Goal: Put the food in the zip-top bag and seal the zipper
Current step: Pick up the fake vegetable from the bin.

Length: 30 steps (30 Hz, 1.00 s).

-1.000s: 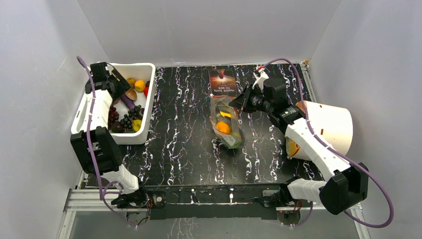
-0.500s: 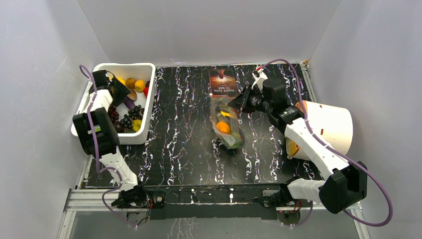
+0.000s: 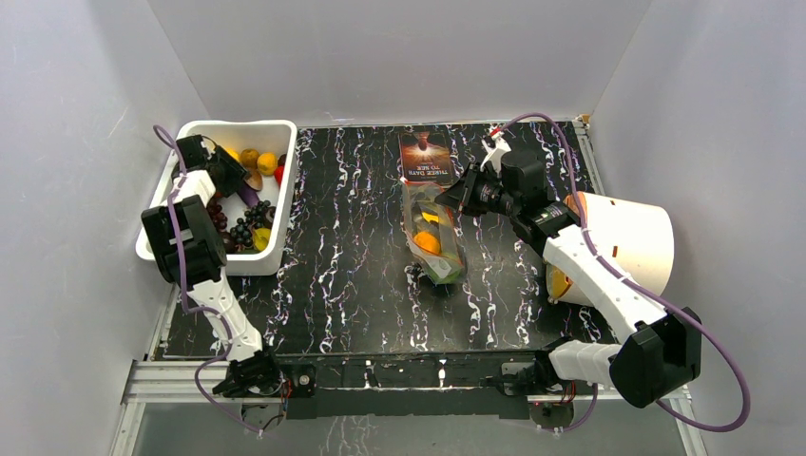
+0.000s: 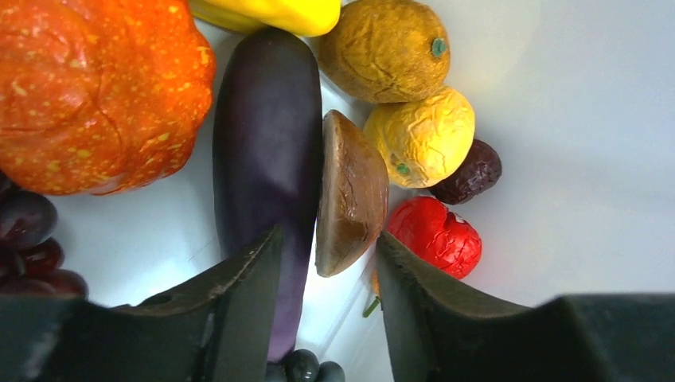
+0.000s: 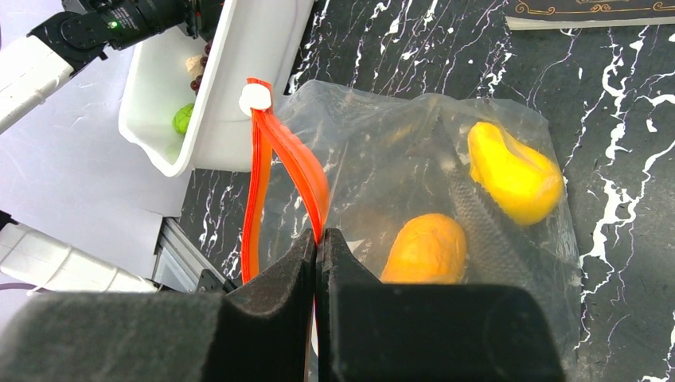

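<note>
The clear zip-top bag (image 3: pixel 432 233) lies mid-table with orange and yellow food (image 5: pixel 428 248) inside. My right gripper (image 5: pixel 317 239) is shut on the bag's red-orange zipper (image 5: pixel 296 163) at one lip, and the mouth gapes open. It also shows in the top view (image 3: pixel 454 195) at the bag's far end. My left gripper (image 4: pixel 328 259) is open inside the white tub (image 3: pixel 278 180), its jaws on either side of a brown half-round food (image 4: pixel 350 191). A purple eggplant (image 4: pixel 267 151) lies beside it, with a red fruit (image 4: pixel 434 231) on the other side.
The tub also holds an orange pumpkin (image 4: pixel 91 87), yellow-brown fruits (image 4: pixel 418 135) and dark grapes (image 3: pixel 238 231). A dark booklet (image 3: pixel 427 157) lies behind the bag. A white cylinder container (image 3: pixel 632 242) lies on its side at the right.
My left arm has swung further over the tub and its gripper has dropped lower among the food. The right gripper and the bag have not moved.
</note>
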Each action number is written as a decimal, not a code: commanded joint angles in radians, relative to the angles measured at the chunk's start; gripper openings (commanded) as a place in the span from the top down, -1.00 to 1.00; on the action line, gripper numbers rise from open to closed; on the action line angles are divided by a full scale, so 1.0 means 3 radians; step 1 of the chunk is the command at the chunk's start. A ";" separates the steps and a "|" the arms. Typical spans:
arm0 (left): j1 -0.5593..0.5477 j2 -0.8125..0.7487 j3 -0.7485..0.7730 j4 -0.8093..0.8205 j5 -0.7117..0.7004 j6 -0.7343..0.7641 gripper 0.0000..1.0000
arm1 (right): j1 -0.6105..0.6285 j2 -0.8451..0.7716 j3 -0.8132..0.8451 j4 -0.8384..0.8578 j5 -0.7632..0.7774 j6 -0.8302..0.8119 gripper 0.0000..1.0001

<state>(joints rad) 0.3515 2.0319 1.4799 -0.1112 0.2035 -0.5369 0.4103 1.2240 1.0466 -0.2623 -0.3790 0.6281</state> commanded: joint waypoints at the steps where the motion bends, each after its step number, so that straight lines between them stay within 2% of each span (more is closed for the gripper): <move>1: 0.0000 0.0028 0.0095 0.0137 0.0310 -0.0084 0.15 | 0.0017 -0.0071 0.0073 0.0116 0.0094 -0.0024 1.00; 7: -0.0001 0.0113 0.0158 0.0114 0.0539 -0.0142 0.26 | 0.0022 -0.0079 0.0053 0.0101 0.0077 -0.0018 1.00; 12: -0.0001 0.0027 0.0037 0.0155 0.0594 -0.0210 0.66 | 0.0028 -0.0130 0.0008 0.0087 0.0076 0.0013 1.00; 18: 0.0003 -0.0100 0.0009 0.0080 0.0633 -0.0218 0.98 | 0.0031 -0.0258 -0.0078 0.0107 0.0128 0.0047 1.00; 26: -0.0001 -0.0661 -0.0378 0.0129 0.0726 -0.0277 1.00 | 0.0037 -0.0269 -0.0173 0.0013 0.0347 0.0174 1.00; 30: 0.0000 -0.0987 -0.0509 -0.0060 0.0772 -0.0250 1.00 | 0.0037 -0.0300 -0.0143 0.0059 0.0335 0.0246 1.00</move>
<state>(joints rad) 0.3515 1.8812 1.3487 -0.0910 0.3908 -0.6140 0.4179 1.1625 0.9977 -0.2871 -0.2985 0.6735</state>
